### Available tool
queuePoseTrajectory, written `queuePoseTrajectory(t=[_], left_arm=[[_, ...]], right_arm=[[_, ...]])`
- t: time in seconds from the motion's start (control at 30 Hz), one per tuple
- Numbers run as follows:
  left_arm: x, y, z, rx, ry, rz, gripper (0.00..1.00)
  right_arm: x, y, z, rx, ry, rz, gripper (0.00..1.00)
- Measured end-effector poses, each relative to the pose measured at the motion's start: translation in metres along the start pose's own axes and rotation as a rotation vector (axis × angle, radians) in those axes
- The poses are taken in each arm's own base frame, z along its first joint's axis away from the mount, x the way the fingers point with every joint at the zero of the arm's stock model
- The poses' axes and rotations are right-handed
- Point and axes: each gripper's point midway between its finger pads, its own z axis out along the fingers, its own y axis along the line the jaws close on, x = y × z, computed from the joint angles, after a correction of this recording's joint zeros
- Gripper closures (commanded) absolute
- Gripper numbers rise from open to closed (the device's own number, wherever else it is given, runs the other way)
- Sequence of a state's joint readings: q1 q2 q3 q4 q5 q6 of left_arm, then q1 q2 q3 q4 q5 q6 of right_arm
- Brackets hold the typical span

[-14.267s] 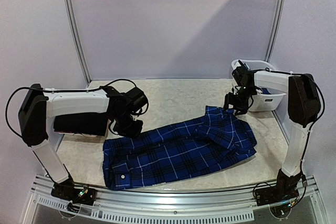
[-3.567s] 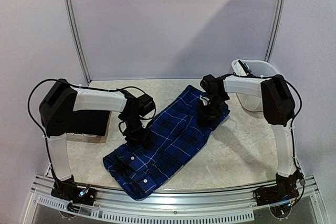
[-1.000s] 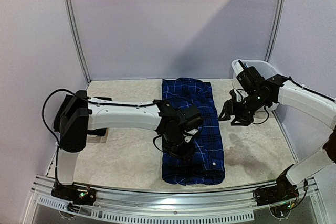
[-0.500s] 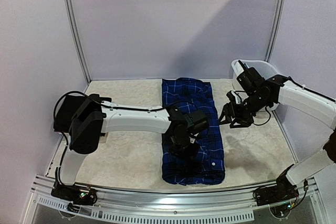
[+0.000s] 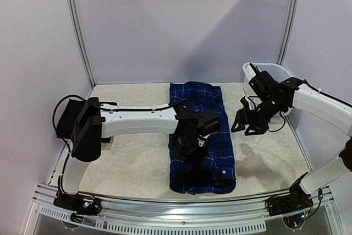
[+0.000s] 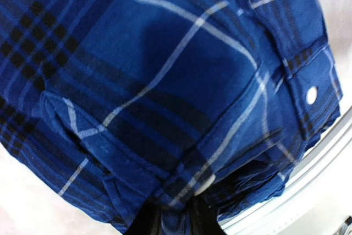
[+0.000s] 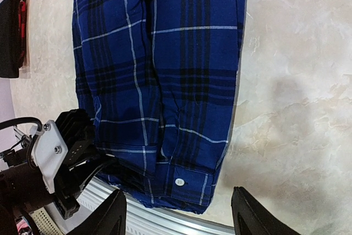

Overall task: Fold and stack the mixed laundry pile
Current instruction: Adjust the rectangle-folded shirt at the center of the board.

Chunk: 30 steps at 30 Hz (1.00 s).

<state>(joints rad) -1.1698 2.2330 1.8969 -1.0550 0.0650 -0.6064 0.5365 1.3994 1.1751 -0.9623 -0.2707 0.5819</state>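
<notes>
Our left gripper (image 5: 188, 152) pinches a fold of the blue plaid button shirt (image 5: 212, 108), fingers (image 6: 147, 224) nearly together; it lies folded lengthwise on the pale marbled table (image 5: 132, 163). Our right gripper (image 7: 181, 216) hangs spread wide beside it.

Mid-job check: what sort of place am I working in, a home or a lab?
Most likely a lab test cell: bare pale walls close in a marble-patterned table, an aluminium rail runs along its near edge, with a blue plaid shirt and white basket as props.
</notes>
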Motion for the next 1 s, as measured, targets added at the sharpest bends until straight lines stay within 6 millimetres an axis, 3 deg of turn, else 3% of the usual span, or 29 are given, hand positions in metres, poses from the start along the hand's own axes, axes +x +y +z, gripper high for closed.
queuePoseTrajectory(t=[0.23, 0.43, 0.73, 1.0], left_arm=[[0.005, 0.002, 0.003, -0.004, 0.018, 0.021, 0.80], [0.005, 0.002, 0.003, -0.004, 0.018, 0.036, 0.99], [0.003, -0.001, -0.003, 0.009, 0.017, 0.040, 1.00], [0.007, -0.010, -0.035, 0.068, 0.007, 0.044, 1.00]], right_arm=[[-0.001, 0.000, -0.005, 0.003, -0.022, 0.021, 0.34], [-0.002, -0.002, -0.009, 0.009, -0.039, 0.036, 0.34], [0.001, -0.005, -0.007, 0.018, -0.033, 0.042, 0.34], [0.001, -0.005, -0.006, 0.018, -0.032, 0.041, 0.33]])
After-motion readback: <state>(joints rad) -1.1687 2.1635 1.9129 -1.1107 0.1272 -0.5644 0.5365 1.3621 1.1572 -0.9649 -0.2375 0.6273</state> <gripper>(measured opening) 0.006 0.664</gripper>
